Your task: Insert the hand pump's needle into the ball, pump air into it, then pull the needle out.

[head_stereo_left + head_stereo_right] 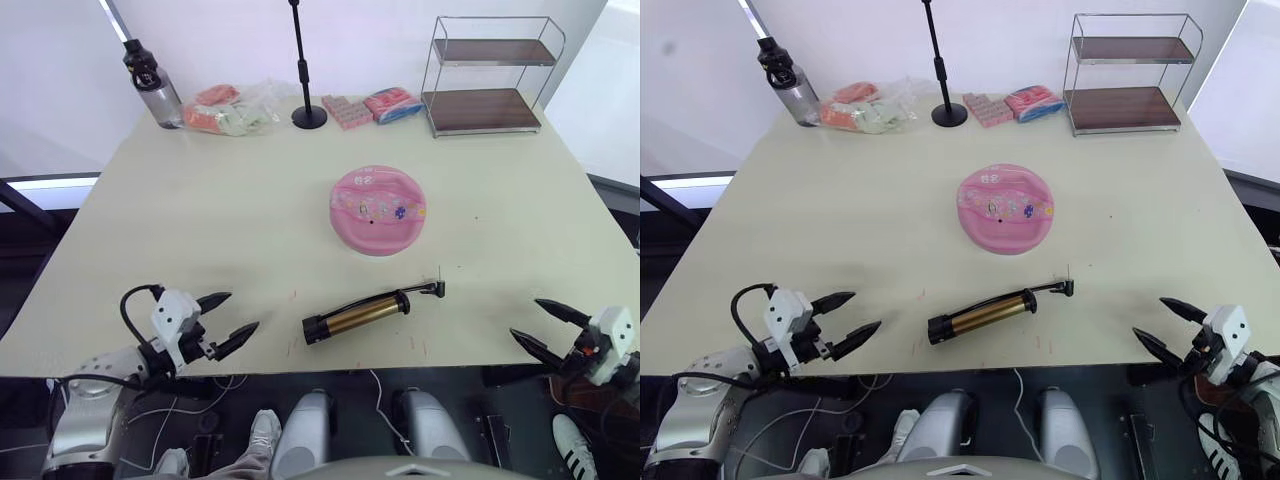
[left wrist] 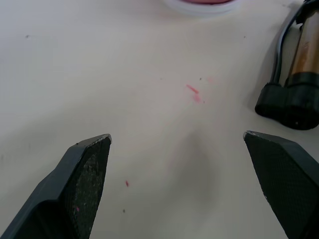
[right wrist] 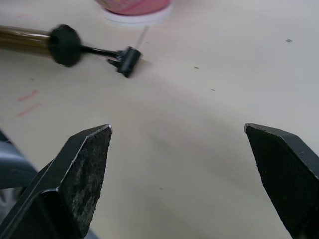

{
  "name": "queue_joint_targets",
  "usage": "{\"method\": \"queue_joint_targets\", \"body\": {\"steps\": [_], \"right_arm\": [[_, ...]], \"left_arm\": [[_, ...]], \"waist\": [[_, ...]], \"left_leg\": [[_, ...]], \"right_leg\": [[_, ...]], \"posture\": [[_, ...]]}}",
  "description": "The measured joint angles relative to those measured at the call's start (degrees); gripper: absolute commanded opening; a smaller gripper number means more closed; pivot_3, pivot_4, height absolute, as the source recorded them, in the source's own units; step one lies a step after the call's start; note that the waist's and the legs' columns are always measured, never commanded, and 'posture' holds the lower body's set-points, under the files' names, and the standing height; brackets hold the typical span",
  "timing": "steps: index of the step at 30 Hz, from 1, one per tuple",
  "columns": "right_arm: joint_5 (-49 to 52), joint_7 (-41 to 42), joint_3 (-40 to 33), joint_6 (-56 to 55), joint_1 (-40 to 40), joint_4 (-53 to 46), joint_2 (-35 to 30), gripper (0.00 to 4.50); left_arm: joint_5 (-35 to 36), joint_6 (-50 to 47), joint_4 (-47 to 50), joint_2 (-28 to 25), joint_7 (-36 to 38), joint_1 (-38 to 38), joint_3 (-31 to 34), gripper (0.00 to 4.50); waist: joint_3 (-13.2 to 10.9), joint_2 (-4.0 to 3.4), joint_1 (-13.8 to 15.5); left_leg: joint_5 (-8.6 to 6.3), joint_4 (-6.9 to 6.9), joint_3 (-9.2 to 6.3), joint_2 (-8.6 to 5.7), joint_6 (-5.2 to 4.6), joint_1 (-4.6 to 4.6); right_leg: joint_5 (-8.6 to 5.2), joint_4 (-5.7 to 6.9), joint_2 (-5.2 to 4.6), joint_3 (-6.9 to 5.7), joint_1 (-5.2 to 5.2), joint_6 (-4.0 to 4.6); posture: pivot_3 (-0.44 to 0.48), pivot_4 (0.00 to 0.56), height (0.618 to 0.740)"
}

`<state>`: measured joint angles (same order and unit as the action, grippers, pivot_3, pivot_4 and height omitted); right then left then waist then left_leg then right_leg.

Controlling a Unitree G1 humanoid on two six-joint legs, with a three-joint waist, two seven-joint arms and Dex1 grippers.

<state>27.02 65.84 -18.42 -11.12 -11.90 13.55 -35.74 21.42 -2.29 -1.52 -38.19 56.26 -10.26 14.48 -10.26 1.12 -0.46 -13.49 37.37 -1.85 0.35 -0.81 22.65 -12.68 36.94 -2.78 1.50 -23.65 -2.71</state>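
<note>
Pale cream table under us, with clutter along its far edge: a water bottle, plastic-wrapped packets, a black stand pole and a wire shelf. Going from our left, the left gripper hovers at the near edge with fingers spread wide and nothing between them. Just to its right lies the hand pump, flat on the table, bronze barrel angled, black cap nearest that gripper. At the pump's far end the needle stands up from its small black fitting. Beyond it, near the table's middle and apart from the pump, sits the ball, squashed low, its dark valve hole facing up. At the right edge the right gripper waits equally wide open, holding nothing. We judge the risks to be these: the round barrel may roll away under a one-sided pinch, the thin needle may bend if it meets the valve at an angle, and the slack ball may slide unless one gripper steadies it.
</note>
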Motion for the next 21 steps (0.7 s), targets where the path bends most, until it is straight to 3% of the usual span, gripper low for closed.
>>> {"method": "queue_joint_targets", "body": {"steps": [6, 15, 17, 20, 21], "right_arm": [[5.6, 1.2, -1.5, 7.2, -6.6, -14.5, -2.3, 4.46], [9.0, 0.7, -3.0, 11.3, -7.6, -23.4, -2.9, 4.46], [9.1, 0.4, -3.2, 12.1, -7.6, -24.3, -3.1, 4.50], [9.3, -0.1, -3.5, 12.5, -7.4, -25.4, -3.2, 4.50], [9.3, -0.2, -3.5, 12.8, -7.4, -26.1, -3.2, 4.50]], "left_arm": [[0.0, -4.6, 0.0, -0.6, 2.3, 9.4, -5.1, 4.50], [-1.8, -7.2, -2.9, 0.4, 6.8, 23.5, -14.2, 4.50], [-2.3, -7.4, -4.8, 1.2, 8.2, 26.3, -16.1, 3.80], [-3.4, -7.6, -7.1, 2.6, 10.0, 29.8, -19.5, 2.35], [-4.5, -7.5, -8.3, 3.6, 10.2, 31.3, -20.9, 2.35]], "waist": [[0.0, -0.01, 0.0], [0.0, 0.00, 0.1], [0.0, 0.00, 0.0], [0.0, 0.00, -0.1], [0.0, 0.00, 0.0]], "left_leg": [[0.00, 0.00, 0.01, 0.00, 0.00, 0.02], [0.00, 0.05, 0.00, -0.04, 0.00, 0.03], [0.00, 0.04, 0.00, -0.05, 0.00, 0.05], [0.00, 0.04, -0.01, -0.09, 0.00, 0.05], [0.00, 0.04, -0.01, -0.10, 0.00, 0.06]], "right_leg": [[0.00, 0.00, 0.02, -0.02, 0.01, -0.01], [0.02, 0.00, 0.05, -0.04, 0.05, -0.04], [0.02, 0.00, 0.05, -0.04, 0.04, -0.05], [0.13, 0.00, 0.06, -0.04, 0.04, -0.24], [0.14, 0.00, 0.06, -0.04, 0.04, -0.25]], "posture": [[0.000, 0.150, 0.740], [0.000, 0.150, 0.740], [0.000, 0.150, 0.740], [0.000, 0.150, 0.740], [0.000, 0.150, 0.740]]}}
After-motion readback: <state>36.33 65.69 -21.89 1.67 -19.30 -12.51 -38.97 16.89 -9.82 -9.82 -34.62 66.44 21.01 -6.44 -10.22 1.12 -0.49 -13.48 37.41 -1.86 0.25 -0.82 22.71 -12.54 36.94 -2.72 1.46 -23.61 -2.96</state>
